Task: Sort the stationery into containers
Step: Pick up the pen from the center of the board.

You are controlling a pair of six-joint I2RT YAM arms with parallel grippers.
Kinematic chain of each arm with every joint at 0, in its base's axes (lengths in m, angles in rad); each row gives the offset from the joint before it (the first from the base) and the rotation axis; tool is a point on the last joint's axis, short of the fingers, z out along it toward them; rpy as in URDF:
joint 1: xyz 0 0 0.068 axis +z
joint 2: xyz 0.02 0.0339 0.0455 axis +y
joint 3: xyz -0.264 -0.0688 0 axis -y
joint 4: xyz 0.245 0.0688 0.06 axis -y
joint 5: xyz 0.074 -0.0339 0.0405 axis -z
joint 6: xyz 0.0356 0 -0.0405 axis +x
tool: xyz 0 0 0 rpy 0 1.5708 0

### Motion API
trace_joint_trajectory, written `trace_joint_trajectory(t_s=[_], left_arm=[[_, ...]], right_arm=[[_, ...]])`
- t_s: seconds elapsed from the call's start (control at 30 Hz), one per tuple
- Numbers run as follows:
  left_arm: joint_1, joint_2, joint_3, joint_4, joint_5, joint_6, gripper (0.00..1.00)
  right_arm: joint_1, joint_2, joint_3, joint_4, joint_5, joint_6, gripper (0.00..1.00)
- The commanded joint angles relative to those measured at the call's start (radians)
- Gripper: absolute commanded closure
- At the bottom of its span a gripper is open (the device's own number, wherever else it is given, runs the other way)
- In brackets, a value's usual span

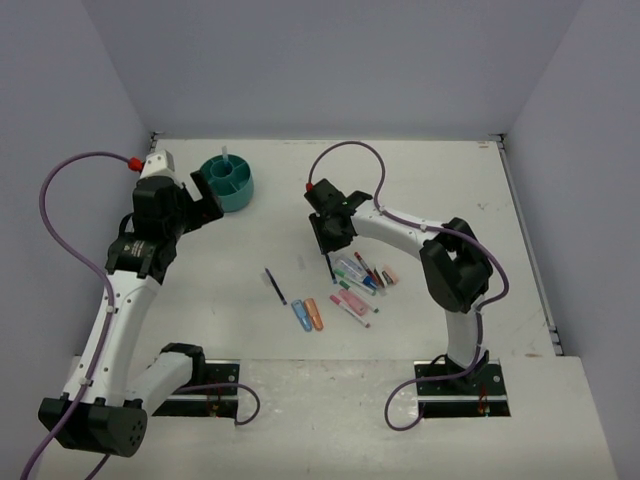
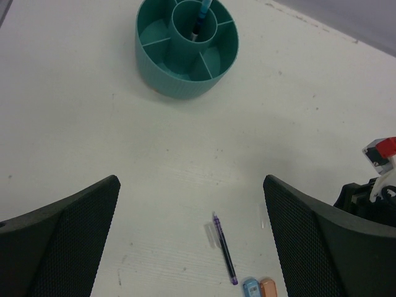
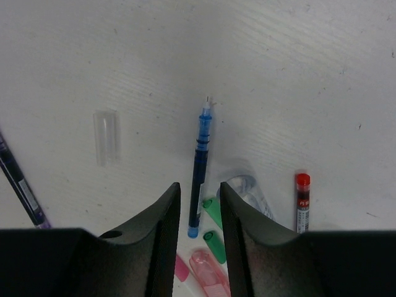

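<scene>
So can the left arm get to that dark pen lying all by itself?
Probably yes: the dark-blue pen lies uncovered, well below and to the right of the open left end effector, with nothing blocking the way.

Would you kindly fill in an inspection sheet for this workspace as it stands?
Surface: white table, a few faint specks.
Job's things: teal tub with one pen standing in its centre cup; lone dark pen lying apart; blue piece and orange piece side by side; heap of markers in front of the right arm.
Clutter: clear cap loose on the table.
Grippers: left gripper wide open, nothing between; right gripper jaws close either side of a blue pen, grip uncertain.
Cables: purple left cable and right cable loop above the arms.
Surroundings: grey walls on three sides; nothing else seen.
</scene>
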Motion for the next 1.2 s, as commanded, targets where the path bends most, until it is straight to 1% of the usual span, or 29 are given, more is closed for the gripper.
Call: trace_joint_trajectory(t_s=[0.0,0.07,0.53,0.67,0.73,0.83,0.97,1.03,1.1,1.13,1.17], left_arm=[[0.005,-0.019,-0.041,0.008,0.013,0.047,0.00],[0.004,-0.022,-0.055,0.013,0.010,0.049,0.00],[0.005,-0.018,-0.076,0.034,0.042,0.060,0.00],[0.004,-0.019,-0.081,0.037,0.054,0.065,0.00],[0.003,-0.017,-0.082,0.043,0.081,0.071,0.00],[0.003,-0.008,-0.074,0.047,0.142,0.073,0.00],[0.003,0.012,-0.047,0.044,0.182,0.069,0.00],[0.003,0.027,-0.036,0.046,0.220,0.056,0.00],[-0.004,0.056,-0.035,0.059,0.253,0.032,0.00],[-0.043,0.108,-0.037,0.082,0.252,0.004,0.00],[-0.074,0.128,-0.027,0.083,0.197,0.000,0.00]], right_arm=[[0.007,0.025,0.049,-0.033,0.025,0.015,0.67],[0.013,0.039,0.046,-0.034,0.024,0.019,0.70],[0.030,0.112,0.051,-0.027,0.033,0.041,0.72],[0.044,0.131,0.055,-0.034,0.071,0.048,0.73],[0.049,0.139,0.058,-0.033,0.093,0.054,0.74],[0.057,0.163,0.069,-0.030,0.102,0.068,0.80],[0.059,0.173,0.074,-0.032,0.103,0.077,0.96],[0.059,0.155,0.082,-0.033,0.099,0.071,1.00],[0.056,0.094,0.092,-0.033,0.091,0.059,1.00],[0.054,0.033,0.104,-0.043,0.091,0.049,1.00],[0.049,-0.033,0.104,-0.047,0.099,0.043,1.00]])
